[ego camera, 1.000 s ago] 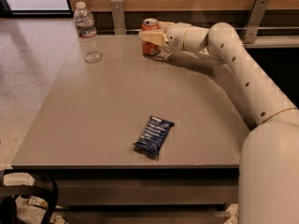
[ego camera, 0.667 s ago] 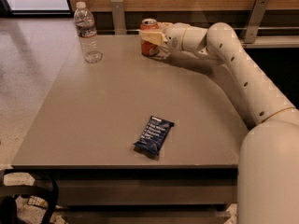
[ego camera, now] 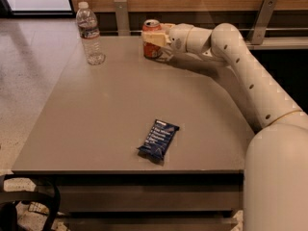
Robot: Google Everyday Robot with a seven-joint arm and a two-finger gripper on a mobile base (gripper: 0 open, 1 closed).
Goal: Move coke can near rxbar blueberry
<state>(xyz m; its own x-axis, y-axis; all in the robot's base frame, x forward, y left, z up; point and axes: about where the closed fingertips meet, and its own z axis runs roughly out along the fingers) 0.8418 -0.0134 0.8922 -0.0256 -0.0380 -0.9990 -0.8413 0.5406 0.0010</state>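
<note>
Even light, soft shadow nr gripper (ego camera: 154, 39) round coke can (ego camera: 151, 51)

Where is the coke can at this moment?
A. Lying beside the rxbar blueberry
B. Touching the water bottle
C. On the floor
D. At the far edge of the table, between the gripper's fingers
D: the coke can is upright at the far edge of the table with the gripper closed on it, apart from the water bottle and far from the rxbar blueberry.
</note>
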